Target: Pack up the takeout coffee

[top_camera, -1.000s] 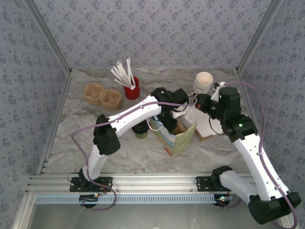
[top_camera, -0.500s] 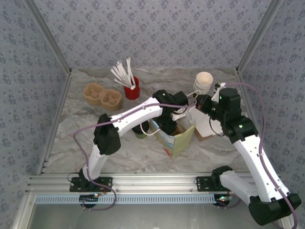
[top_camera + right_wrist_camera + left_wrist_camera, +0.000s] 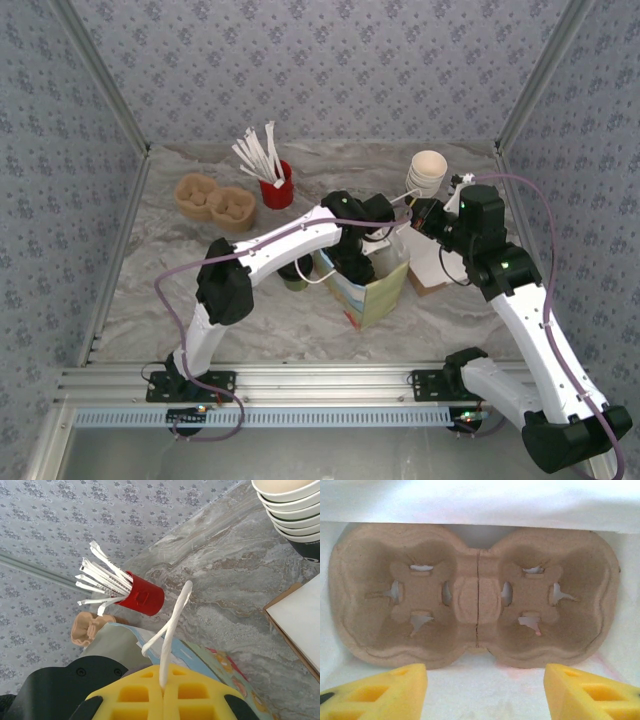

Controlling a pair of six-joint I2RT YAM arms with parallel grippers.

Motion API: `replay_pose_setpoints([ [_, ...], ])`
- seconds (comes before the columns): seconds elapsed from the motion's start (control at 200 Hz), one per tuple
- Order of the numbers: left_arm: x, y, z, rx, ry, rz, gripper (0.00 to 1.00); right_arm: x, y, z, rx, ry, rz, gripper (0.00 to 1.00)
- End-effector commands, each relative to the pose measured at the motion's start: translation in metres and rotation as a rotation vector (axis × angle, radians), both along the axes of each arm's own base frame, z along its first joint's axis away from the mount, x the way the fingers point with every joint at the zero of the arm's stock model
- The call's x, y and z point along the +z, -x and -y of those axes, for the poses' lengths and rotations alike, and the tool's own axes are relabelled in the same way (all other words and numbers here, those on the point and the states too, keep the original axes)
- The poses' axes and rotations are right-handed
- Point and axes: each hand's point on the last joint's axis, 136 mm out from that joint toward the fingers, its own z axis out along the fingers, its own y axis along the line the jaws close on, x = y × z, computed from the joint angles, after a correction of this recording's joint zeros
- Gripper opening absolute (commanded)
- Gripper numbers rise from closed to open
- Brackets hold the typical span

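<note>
The takeout coffee (image 3: 296, 277), a small green cup with a black lid, stands on the table just left of the gift bag (image 3: 382, 296), partly behind my left arm. My left gripper (image 3: 355, 262) is down inside the bag's mouth. In the left wrist view it (image 3: 483, 682) is open, with nothing between its yellow fingertips (image 3: 395, 685). Beyond them a brown cardboard cup carrier (image 3: 470, 595) lies flat on the bag's white bottom. My right gripper (image 3: 163, 689) is shut on the bag's white twisted handle (image 3: 172, 625), holding it up at the bag's right side (image 3: 421, 216).
One more cardboard carrier sits at the back left, beside a red cup of white sticks (image 3: 277, 186). A stack of white paper cups (image 3: 427, 172) stands at the back right. A flat brown box with a white sheet (image 3: 430, 268) lies right of the bag.
My left gripper has moved a little deeper into the bag's mouth. The right arm still holds the handle in the same place.
</note>
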Motion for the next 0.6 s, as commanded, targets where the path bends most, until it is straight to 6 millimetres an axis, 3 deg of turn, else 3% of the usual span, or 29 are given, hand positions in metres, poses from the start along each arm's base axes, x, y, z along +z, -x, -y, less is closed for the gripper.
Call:
replay_pose_setpoints([
  [0.0,-0.007,0.001,-0.002,-0.012,-0.013,-0.013,0.69,0.006,0.004,-0.002,0.006,-0.016,0.018,0.0],
  [0.19,0.019,0.0,0.002,-0.011,0.052,0.019,0.76,0.007,0.004,-0.002,0.006,-0.014,0.023,0.0],
  [0.595,0.078,0.0,0.004,0.026,0.172,0.074,0.8,0.003,0.006,0.0,0.003,-0.001,0.017,0.0],
])
